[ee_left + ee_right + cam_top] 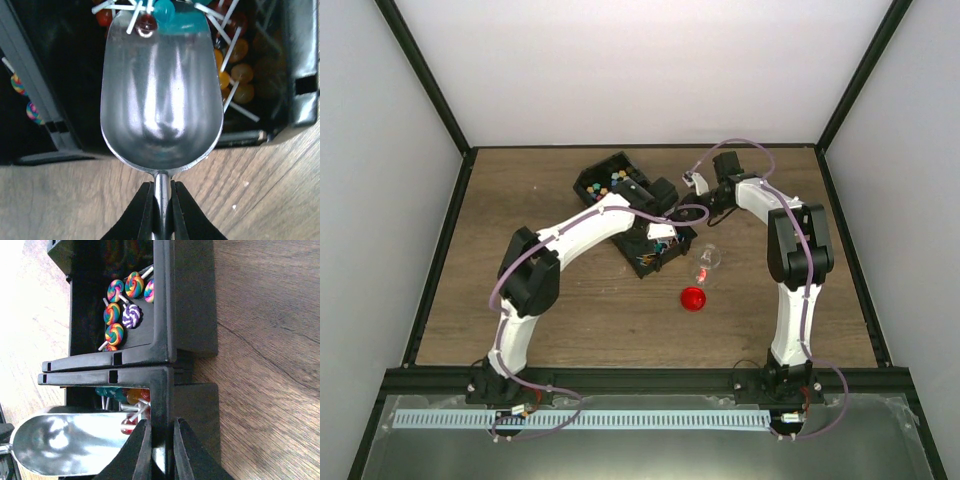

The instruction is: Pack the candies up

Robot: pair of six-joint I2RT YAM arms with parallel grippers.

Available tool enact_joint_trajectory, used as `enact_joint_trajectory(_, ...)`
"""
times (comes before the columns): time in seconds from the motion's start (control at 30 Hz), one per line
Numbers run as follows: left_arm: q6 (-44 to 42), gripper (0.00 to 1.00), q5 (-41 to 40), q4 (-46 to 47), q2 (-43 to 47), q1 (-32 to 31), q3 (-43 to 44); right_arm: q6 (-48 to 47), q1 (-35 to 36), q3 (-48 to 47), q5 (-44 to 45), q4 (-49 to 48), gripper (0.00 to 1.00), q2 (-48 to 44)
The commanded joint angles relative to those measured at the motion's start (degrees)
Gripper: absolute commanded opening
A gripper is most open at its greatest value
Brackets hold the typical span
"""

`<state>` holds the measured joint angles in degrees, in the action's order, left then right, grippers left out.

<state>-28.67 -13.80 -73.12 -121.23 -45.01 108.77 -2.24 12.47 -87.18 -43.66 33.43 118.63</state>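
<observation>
The candies are small round sweets on white sticks, lying in two black bins. Orange, red and teal candies (235, 60) fill the near bin (648, 264). Rainbow-swirl ones (122, 310) lie in the far bin (595, 180). My left gripper (161, 210) is shut on the handle of a silvery metal scoop (161, 95). The scoop's bowl reaches into the near bin, and a red candy (146, 22) and a teal one sit at its tip. My right gripper (161, 450) is shut on that bin's black wall (161, 405), with the scoop (65, 445) just inside.
A round red lid (693, 298) lies on the wooden table in front of the bins. A small clear jar (709, 260) sits between the lid and the near bin. Both arms meet over the bins at the table's middle.
</observation>
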Motion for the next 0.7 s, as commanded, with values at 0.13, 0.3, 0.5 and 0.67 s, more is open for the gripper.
enact_joint_trajectory(0.13, -0.8, 0.04, 13.2, 17.8, 3.2, 1.2, -14.5, 1.8, 0.3, 0.9, -2.7, -0.6, 0.01, -3.2)
enact_joint_trajectory(0.3, 1.1, 0.04, 17.2, 27.1, 3.8, 2.1, -19.2, 2.0, 0.2, 1.3, -2.8, -0.8, 0.01, -3.1)
enact_joint_trajectory(0.5, 4.3, 0.04, 22.0, 36.3, 6.0, 4.1, -24.6, 1.5, 0.3, 1.6, -2.1, -0.7, 0.01, -3.4)
enact_joint_trajectory(0.67, 5.3, 0.04, 24.1, 41.1, 9.7, 6.0, -30.6, 0.9, 0.2, 0.7, -1.0, -0.3, 0.01, -3.0)
